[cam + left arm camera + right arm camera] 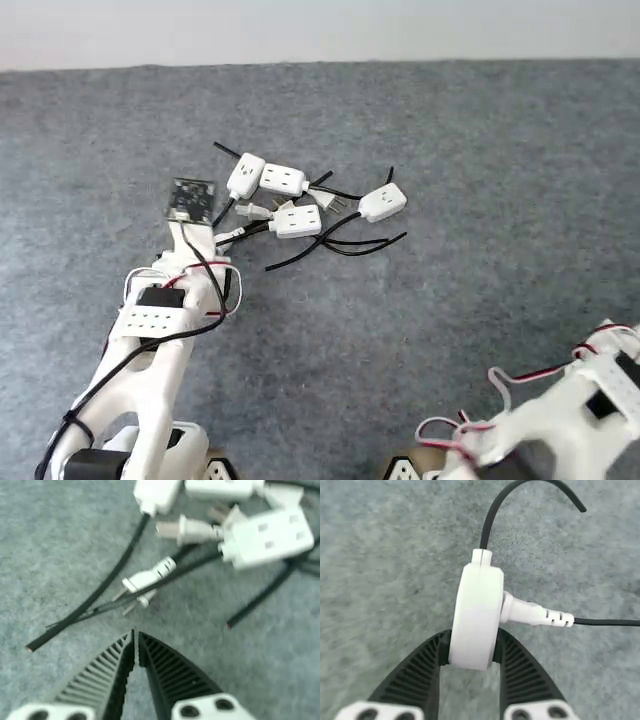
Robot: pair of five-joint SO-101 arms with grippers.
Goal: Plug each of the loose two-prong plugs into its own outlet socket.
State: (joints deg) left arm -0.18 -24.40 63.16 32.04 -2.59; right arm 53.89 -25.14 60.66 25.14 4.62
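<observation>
Our white plastic left arm (150, 340) stretches forward, and its black ribbed left gripper (136, 639) has the jaws pressed almost together with nothing between them. Our white right arm (570, 405) sits folded low on the near side. Its black ribbed right gripper (472, 641) is clamped around a white rounded plastic outlet block (477, 605).

We see a glossy white plastic socket (477, 605), the right pincer's (472, 641) matt ribbed black plastic, dull metal prongs (167, 529), rough grey cloth on the worktop (370, 555).
</observation>
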